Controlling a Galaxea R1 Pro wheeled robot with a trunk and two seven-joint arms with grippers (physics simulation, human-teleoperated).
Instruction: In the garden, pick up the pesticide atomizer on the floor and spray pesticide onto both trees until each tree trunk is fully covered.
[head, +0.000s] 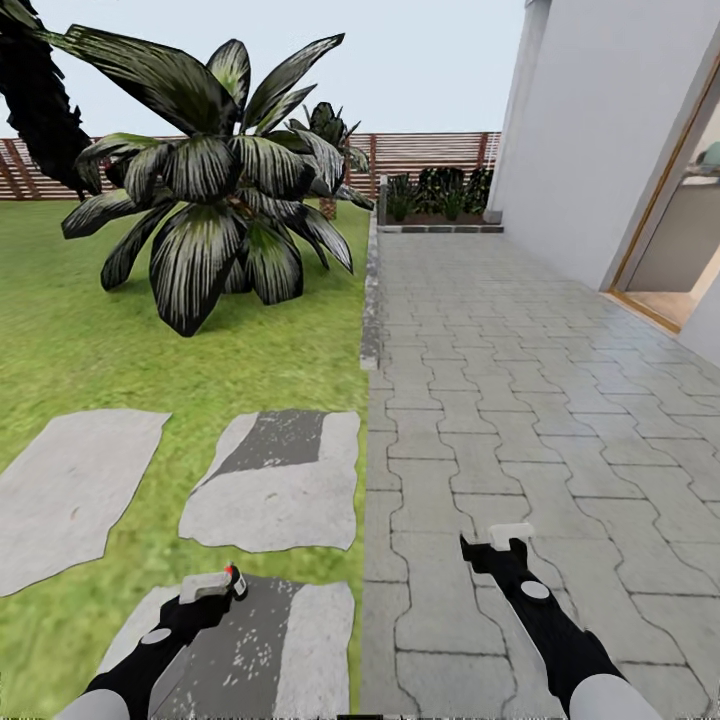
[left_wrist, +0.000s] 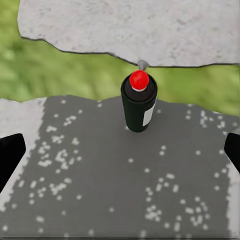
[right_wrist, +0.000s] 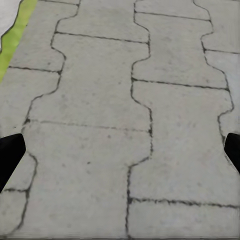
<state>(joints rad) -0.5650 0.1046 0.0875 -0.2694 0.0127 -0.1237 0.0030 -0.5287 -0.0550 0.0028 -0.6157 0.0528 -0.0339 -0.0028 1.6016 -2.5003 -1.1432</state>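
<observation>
The pesticide atomizer (left_wrist: 138, 106) is a dark bottle with a red top, standing upright on a dark, pale-speckled patch of a stepping slab (left_wrist: 100, 170). My left gripper (left_wrist: 120, 157) is open, its black fingers wide apart on either side, short of the bottle. In the head view the atomizer's red top (head: 233, 573) peeks out just past my left gripper (head: 212, 586). My right gripper (head: 497, 541) hangs open and empty over the grey paving (right_wrist: 100, 100). A thick-trunked tree is in view at far left.
Grey stepping slabs (head: 275, 490) lie in the lawn (head: 90, 350) ahead. A broad-leaved striped bush (head: 215, 190) stands beyond them, with a dark columnar tree (head: 35, 110) at far left. The white house wall (head: 610, 120) and doorway (head: 680, 240) are at right, the slat fence (head: 420, 150) behind.
</observation>
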